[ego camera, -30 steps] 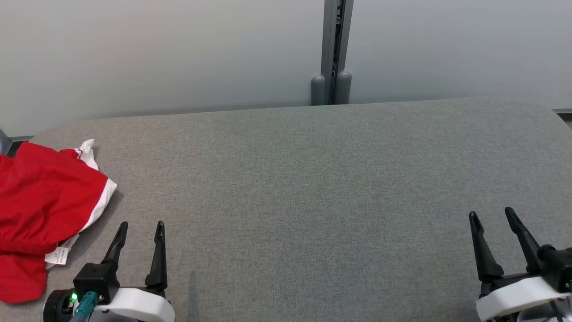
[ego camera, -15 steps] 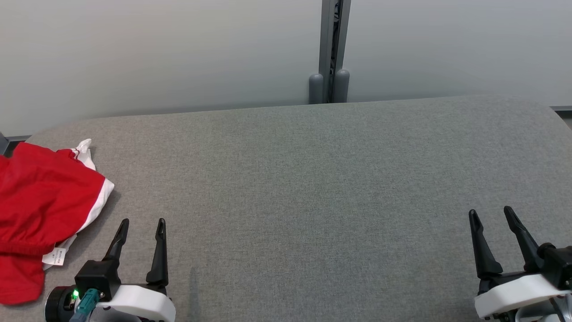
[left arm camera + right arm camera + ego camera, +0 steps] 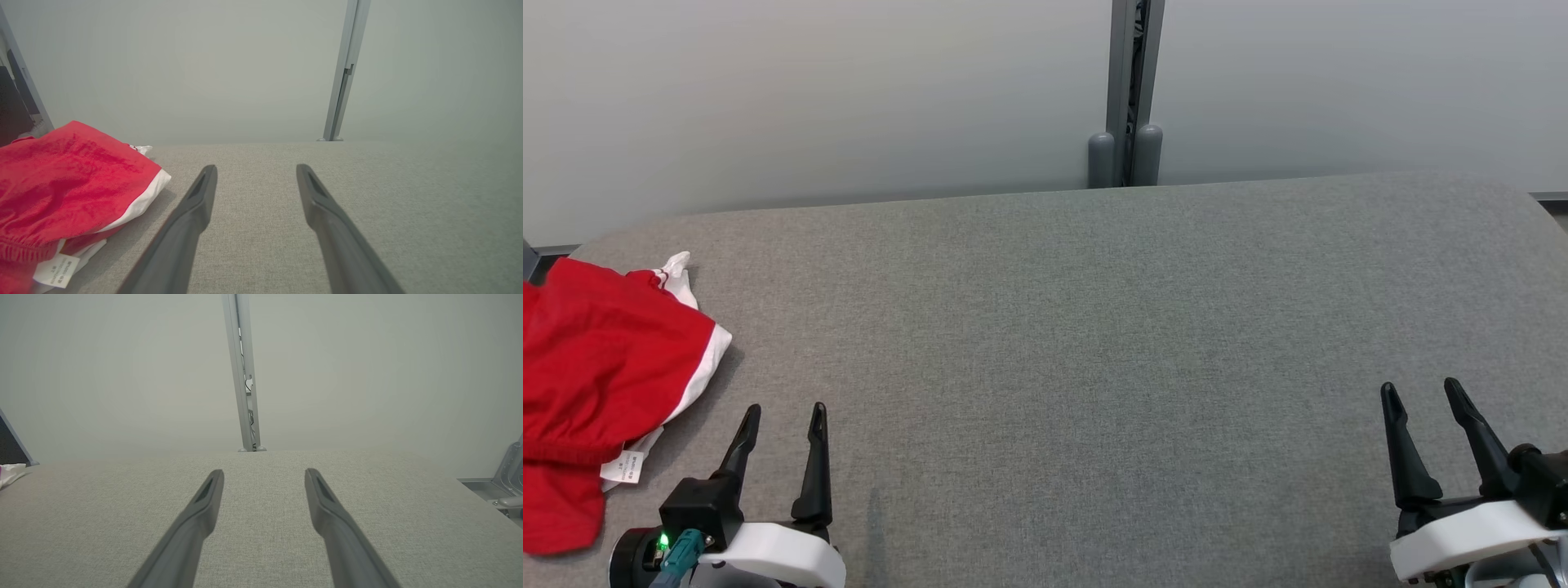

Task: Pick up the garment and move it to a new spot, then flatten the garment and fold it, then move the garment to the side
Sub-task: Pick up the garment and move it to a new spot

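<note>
My left gripper [image 3: 786,408] sits low at the near left of the grey fabric-covered table [image 3: 1094,327], its two long dark fingers [image 3: 810,474] spread wide apart with nothing between them, and the tips point away from me across the cloth surface. My right gripper [image 3: 1419,385] is at the near right of the same table, well apart from the left one. Its fingers [image 3: 1405,457] are parted just as wide and hold nothing. The crumpled red garment with a white hem band [image 3: 596,367] lies in a loose heap at the far left end of the table, just beside my left gripper on its outer side and not touching it. A small white care label [image 3: 623,469] sticks out from the garment's near edge, close to the base of my left fingers. Through my left wrist camera the red cloth bulks up left of my left finger, white trim facing it, with bare grey table between the two fingers. Behind the table stands a pale grey wall [image 3: 849,82], split by an upright grey metal post [image 3: 1127,82] that meets the table's far edge
</note>
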